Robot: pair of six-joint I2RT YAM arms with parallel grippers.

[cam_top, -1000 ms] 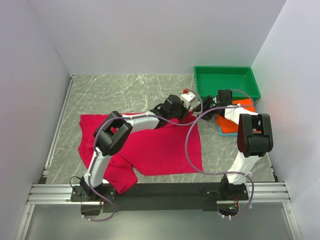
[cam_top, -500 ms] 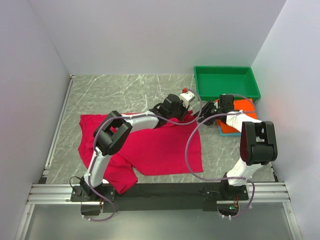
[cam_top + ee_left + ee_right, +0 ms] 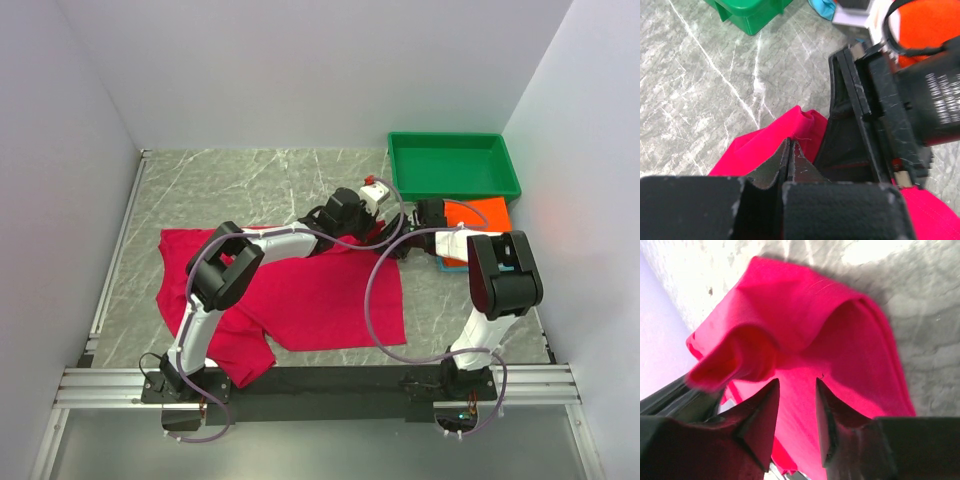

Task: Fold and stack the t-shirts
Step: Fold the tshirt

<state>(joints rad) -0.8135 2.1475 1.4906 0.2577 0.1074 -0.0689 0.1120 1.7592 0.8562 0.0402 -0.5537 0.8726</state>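
Left claw (image 3: 790,152) was clamped tight on a corner of the crimson-pink t-shirt (image 3: 300,295), while the right claw (image 3: 795,405) hung narrowly parted just over that bunch!
That shirt lay spread well to the near left of the green tray (image 3: 400,165), only its tray-side corner raised. Just in front of the tray, the orange t-shirt (image 3: 480,213) sat folded atop the teal t-shirt (image 3: 822,9). White lettering (image 3: 946,107) on the right arm's black housing (image 3: 920,90) was too blurred to read.

I see the crimson-pink t-shirt (image 3: 300,295) spread mostly flat on the table (image 3: 250,180), its far right corner bunched and lifted, while the folded orange t-shirt (image 3: 482,215) lies atop the teal t-shirt (image 3: 822,9) to its right.
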